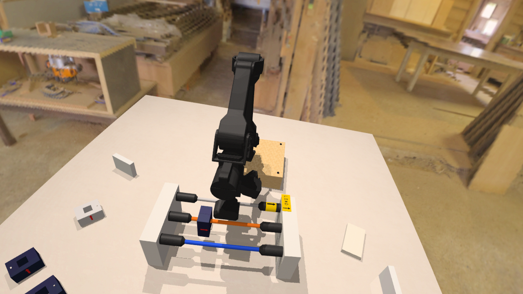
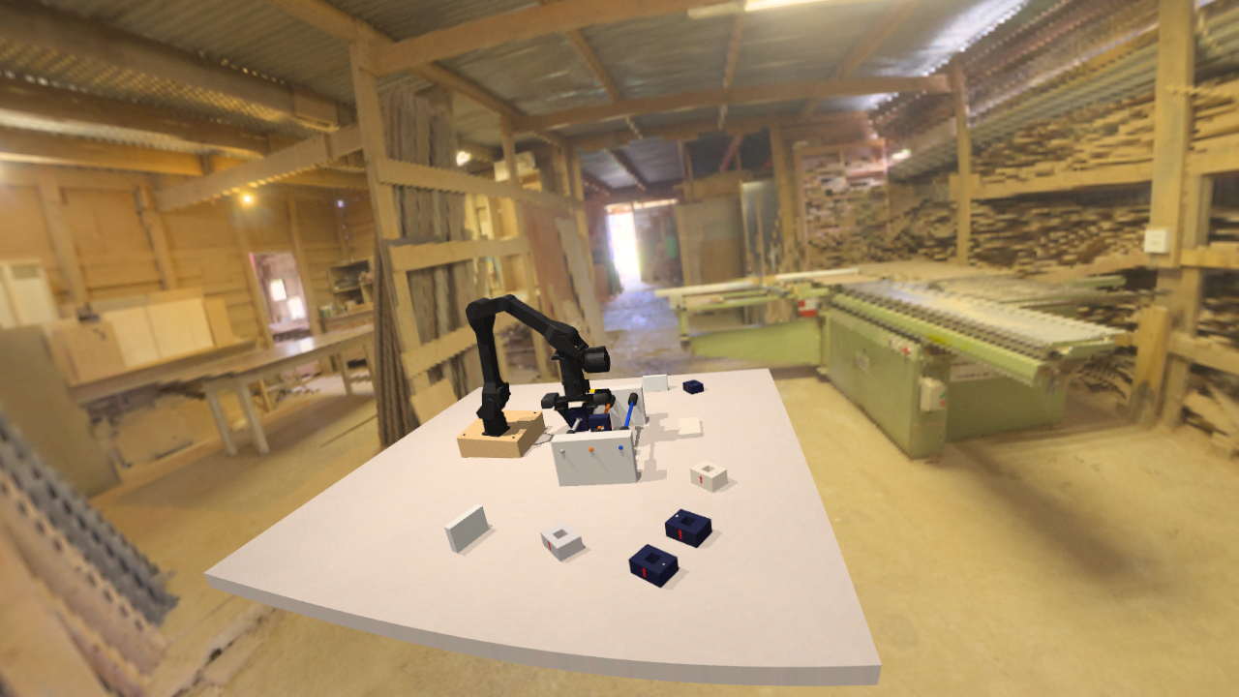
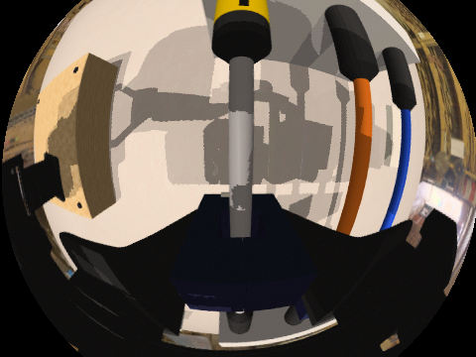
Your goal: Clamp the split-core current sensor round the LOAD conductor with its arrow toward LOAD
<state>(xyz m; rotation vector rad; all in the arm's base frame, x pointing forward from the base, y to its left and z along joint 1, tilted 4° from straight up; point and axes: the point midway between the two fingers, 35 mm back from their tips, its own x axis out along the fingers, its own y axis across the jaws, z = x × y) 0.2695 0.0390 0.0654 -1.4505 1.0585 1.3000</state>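
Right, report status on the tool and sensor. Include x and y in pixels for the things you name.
Tool [image 1: 226,213] [image 3: 238,214] shut on dark blue sensor [image 3: 241,258]. Sensor round grey LOAD conductor [image 1: 250,203] [image 3: 241,139]; latch unconfirmed. Second sensor [image 1: 204,221] close by on orange conductor [image 1: 237,223] [image 3: 363,134].

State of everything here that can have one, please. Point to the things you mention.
Jaws: shut on the held sensor.
Held navy sensor [image 3: 244,265]: halves together round the grey LOAD conductor [image 3: 241,134]; latch and arrow not visible.
Navy sensor on orange conductor [image 1: 204,221] [image 2: 598,422] [image 3: 302,309]: closed, arrow toward the LOAD-marker side.
Loose pale sensor nearest the exterior view [image 1: 89,214] [image 2: 562,544]: closed, flat.

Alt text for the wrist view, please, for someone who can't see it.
The gripper is shut on a dark blue sensor around the grey conductor. An orange rod and a blue rod run to the right.
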